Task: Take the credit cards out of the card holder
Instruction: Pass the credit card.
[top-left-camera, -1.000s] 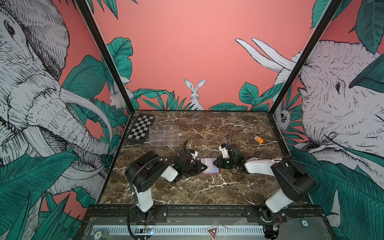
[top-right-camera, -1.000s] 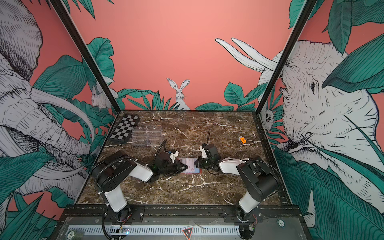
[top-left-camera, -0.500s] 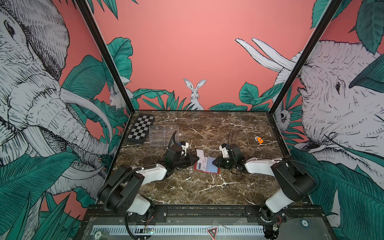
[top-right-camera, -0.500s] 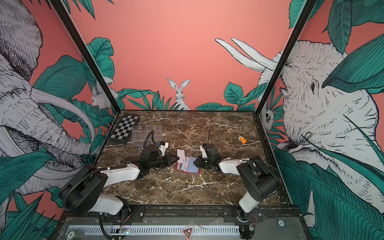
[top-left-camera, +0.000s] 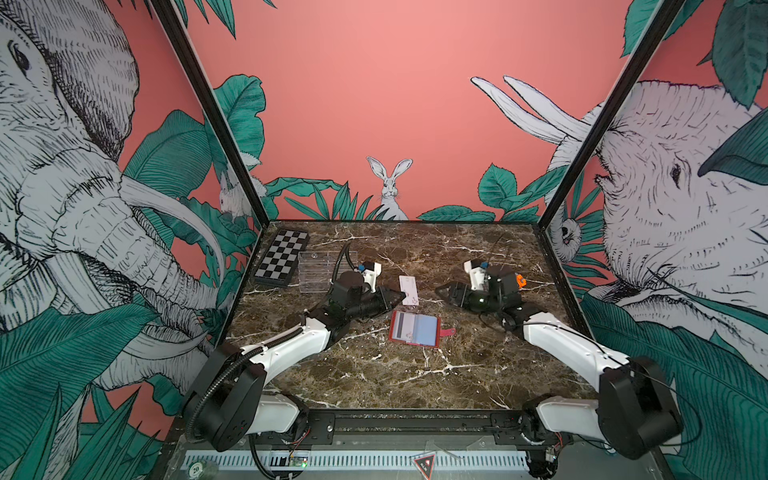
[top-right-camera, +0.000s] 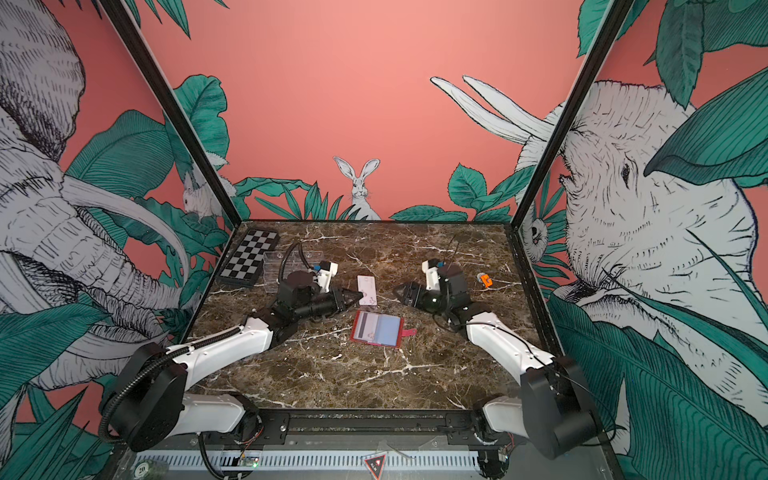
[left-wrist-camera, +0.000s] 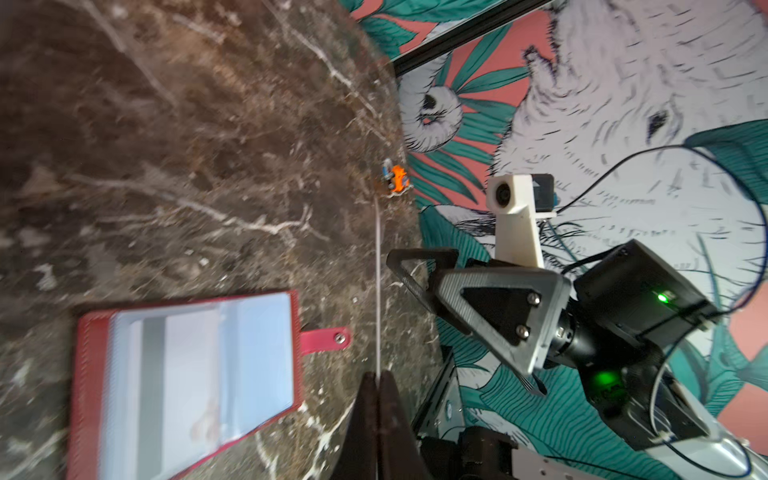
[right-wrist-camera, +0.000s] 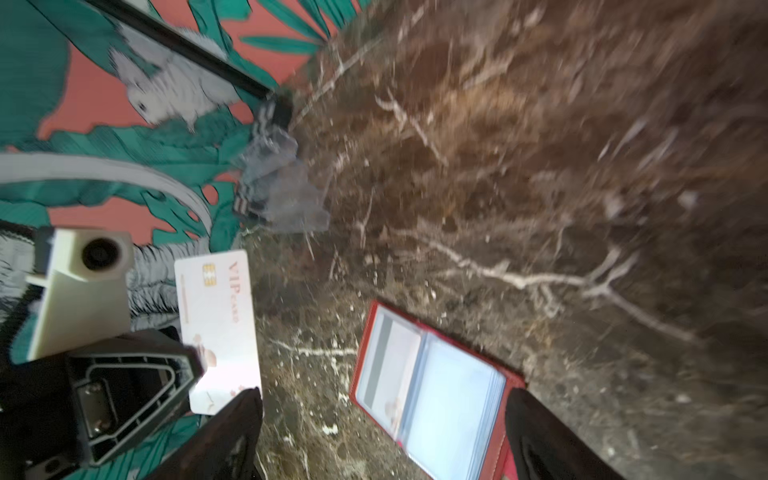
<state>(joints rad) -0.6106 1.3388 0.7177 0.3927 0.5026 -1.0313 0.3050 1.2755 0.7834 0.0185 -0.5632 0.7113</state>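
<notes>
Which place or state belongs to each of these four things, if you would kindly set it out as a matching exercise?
Things:
1. credit card
2. card holder
3. right end effector
4. checkered board

Places or states:
A. at the far left corner of the table
B. jaws apart, holding nothing
C. pinched in the shut left end effector
D. lying spread open on the table

Pairs: 1-C, 2-D, 3-B, 4-A

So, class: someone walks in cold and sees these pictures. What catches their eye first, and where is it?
The red card holder lies open in the middle of the table, a striped card in one sleeve. Just beyond it the left gripper pinches a white card, while the right gripper hangs open off to the right.
</notes>
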